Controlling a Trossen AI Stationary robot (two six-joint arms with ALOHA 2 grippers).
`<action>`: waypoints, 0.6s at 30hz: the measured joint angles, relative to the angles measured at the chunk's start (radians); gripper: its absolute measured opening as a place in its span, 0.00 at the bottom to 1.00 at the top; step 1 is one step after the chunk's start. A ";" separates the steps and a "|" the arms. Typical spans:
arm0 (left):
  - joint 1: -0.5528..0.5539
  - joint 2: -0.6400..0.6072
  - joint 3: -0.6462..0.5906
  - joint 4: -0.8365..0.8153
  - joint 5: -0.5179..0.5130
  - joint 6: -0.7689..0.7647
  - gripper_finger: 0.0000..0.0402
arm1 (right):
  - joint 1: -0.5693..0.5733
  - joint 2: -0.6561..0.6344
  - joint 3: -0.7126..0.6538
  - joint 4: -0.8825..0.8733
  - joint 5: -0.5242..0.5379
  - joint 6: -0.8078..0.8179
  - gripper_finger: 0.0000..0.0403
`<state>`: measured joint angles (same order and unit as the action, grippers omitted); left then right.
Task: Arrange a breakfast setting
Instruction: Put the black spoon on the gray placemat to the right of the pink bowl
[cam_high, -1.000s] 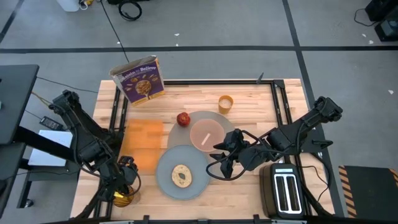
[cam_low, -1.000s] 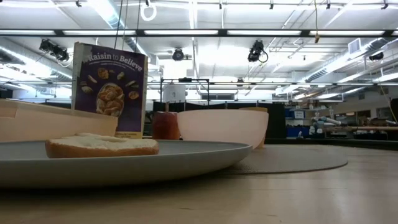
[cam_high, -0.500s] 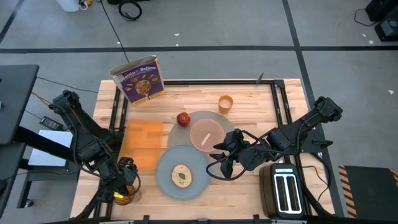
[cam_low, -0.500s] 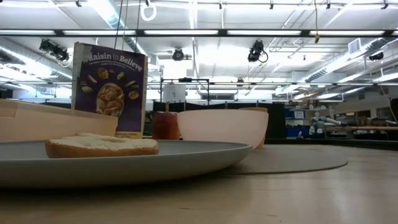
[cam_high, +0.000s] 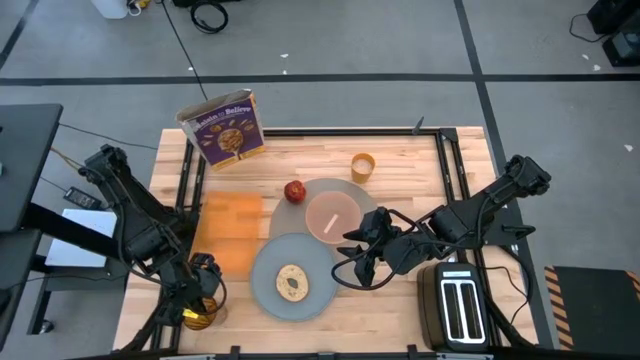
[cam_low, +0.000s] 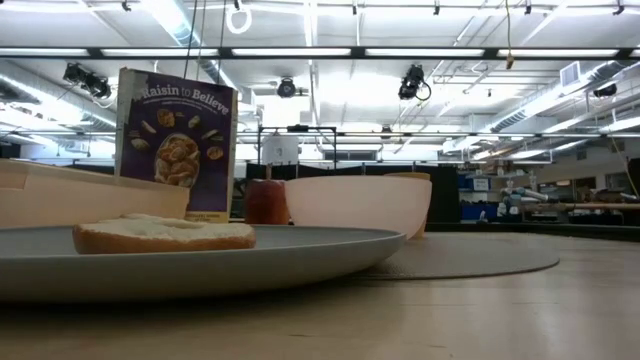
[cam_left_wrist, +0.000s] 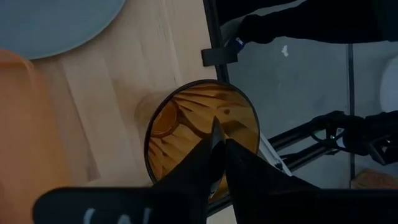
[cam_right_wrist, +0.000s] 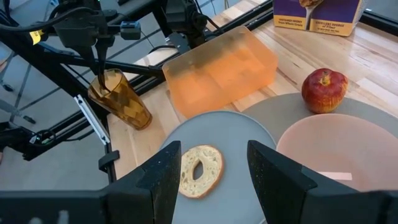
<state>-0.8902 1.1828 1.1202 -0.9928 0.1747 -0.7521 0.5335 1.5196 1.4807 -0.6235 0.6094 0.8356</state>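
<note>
Right pincer (cam_high: 352, 262) hovers over the right edge of the grey plate (cam_high: 262, 275), fingers (cam_right_wrist: 166, 173) spread wide, holding nothing. In the right wrist view the bagel half (cam_right_wrist: 200, 170), with a hole in its middle, sits between the two fingers, lying flat on the plate.

Left pincer (cam_high: 200, 300) is at the front-left corner of the tabletop (cam_high: 400, 160), fingers pressed together at the tips, poking down into an amber faceted glass (cam_left_wrist: 202, 134). It does not grip the glass rim.

Layout, high view: round mat (cam_high: 368, 200) mid-tabletop, pink bowl (cam_high: 331, 216) on it. Plate overlaps the mat's front-left edge. Red apple (cam_high: 294, 191) sits at the mat's left rim, just beside the bowl. Small orange cup (cam_high: 362, 166) stands behind the mat, near its back edge. A pale sliver shows inside the bowl; can't tell what it is.

Orange tray (cam_high: 232, 232) lies left of the plate. Cereal box (cam_high: 224, 128) stands at the back-left corner. Black toaster (cam_high: 456, 306) is at the front-right corner, just beside the right arm.
</note>
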 joint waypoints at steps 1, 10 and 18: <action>0.000 0.000 0.000 0.000 0.000 0.000 0.12 | 0.000 0.000 0.000 0.000 0.000 0.000 0.48; 0.000 0.000 -0.001 0.001 0.006 -0.004 0.12 | 0.000 0.000 0.000 0.000 0.000 0.000 0.48; 0.000 0.000 -0.001 0.001 0.012 -0.004 0.12 | 0.000 0.000 0.000 0.000 0.000 -0.005 0.48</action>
<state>-0.8902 1.1824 1.1191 -0.9918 0.1864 -0.7559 0.5335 1.5196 1.4807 -0.6235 0.6094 0.8310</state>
